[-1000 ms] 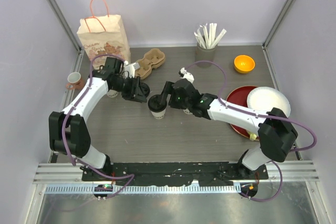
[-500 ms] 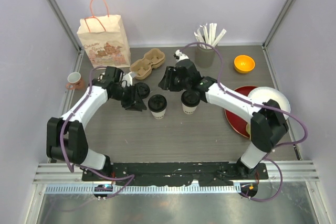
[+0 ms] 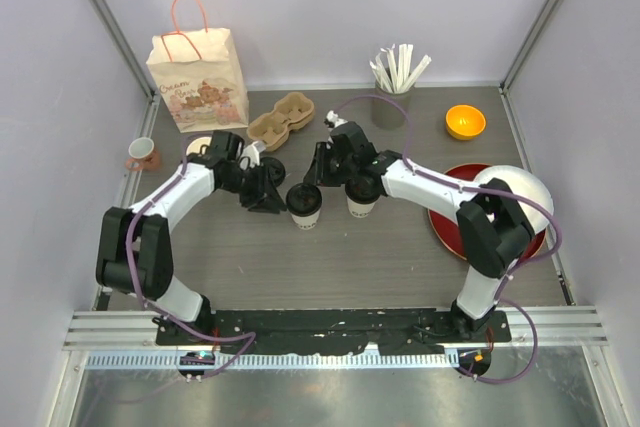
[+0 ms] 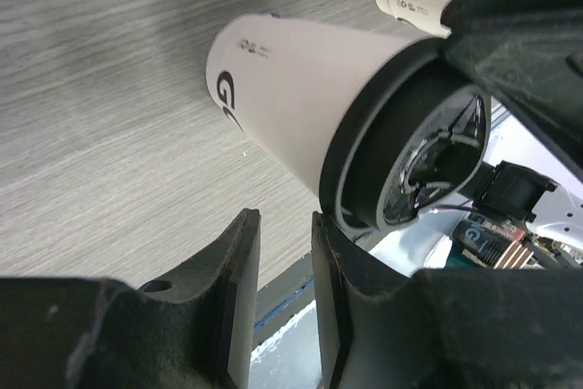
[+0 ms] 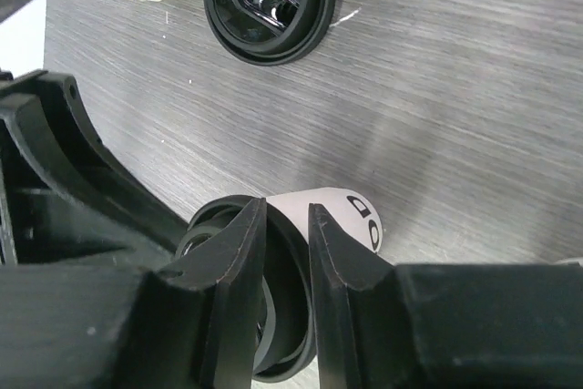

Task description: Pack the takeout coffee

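Two lidded takeout coffee cups stand mid-table. My two grippers meet at the left one point(image 3: 303, 202), cream-white with a black lid point(image 4: 301, 107). The left gripper point(image 3: 274, 195) sits at its left side. Its jaws point(image 4: 284, 216) stand a narrow gap apart with nothing between them, and one finger's outer edge touches the lid rim. The right gripper point(image 3: 318, 179) hangs over the lid's far-right edge, jaws nearly together point(image 5: 287, 207). The lid rim point(image 5: 301, 225) shows through the gap, and whether it is pinched is unclear. The other cup point(image 3: 360, 197) stands just right, partly under the right arm.
A loose black lid point(image 5: 267, 6) lies on the table behind the left gripper. At the back stand a paper bag point(image 3: 198, 77), a cardboard cup carrier point(image 3: 283, 117) and a holder of sticks point(image 3: 392, 97). A pink mug point(image 3: 140, 154) is at left. An orange bowl point(image 3: 465, 122) and a red plate point(image 3: 450, 212) are at right.
The right gripper stayed close to the left cup's lid with its jaws narrowing from wide. The left gripper edged right, closer to the cup.
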{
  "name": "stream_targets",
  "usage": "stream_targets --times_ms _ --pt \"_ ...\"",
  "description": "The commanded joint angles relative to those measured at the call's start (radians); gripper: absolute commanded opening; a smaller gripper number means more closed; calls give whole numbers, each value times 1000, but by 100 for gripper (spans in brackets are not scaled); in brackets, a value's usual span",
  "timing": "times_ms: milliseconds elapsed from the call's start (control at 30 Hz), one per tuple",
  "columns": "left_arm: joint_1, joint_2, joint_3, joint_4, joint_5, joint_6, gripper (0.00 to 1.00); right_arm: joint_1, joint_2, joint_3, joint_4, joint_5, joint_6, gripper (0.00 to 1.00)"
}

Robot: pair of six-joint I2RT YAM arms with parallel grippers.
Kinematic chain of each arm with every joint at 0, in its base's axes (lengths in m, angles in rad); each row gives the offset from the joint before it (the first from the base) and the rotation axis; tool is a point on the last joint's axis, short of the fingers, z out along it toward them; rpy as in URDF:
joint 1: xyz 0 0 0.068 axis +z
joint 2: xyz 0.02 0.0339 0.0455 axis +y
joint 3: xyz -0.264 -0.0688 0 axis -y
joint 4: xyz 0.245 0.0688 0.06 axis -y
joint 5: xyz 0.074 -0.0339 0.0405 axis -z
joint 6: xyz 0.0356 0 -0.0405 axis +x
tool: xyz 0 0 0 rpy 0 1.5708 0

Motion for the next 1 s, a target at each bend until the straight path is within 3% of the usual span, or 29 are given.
stream_targets --times_ms 0,333,467,700,833,967 --pt "-1 24 63 33 -9 31 32 4 -99 -94 75 -5 63 29" --pt "-2 44 137 51 -46 70 31 35 -207 -221 99 118 179 30" --pt "-1 48 184 1 -38 114 35 55 -263 -220 63 187 205 33" --pt "-5 42 264 -137 5 217 46 58 -257 -113 -115 184 88 66" --pt "-8 15 223 -196 6 211 62 60 -253 -132 -100 81 113 73" --pt "-11 -22 151 -160 20 151 67 67 -257 -206 -36 43 133 70"
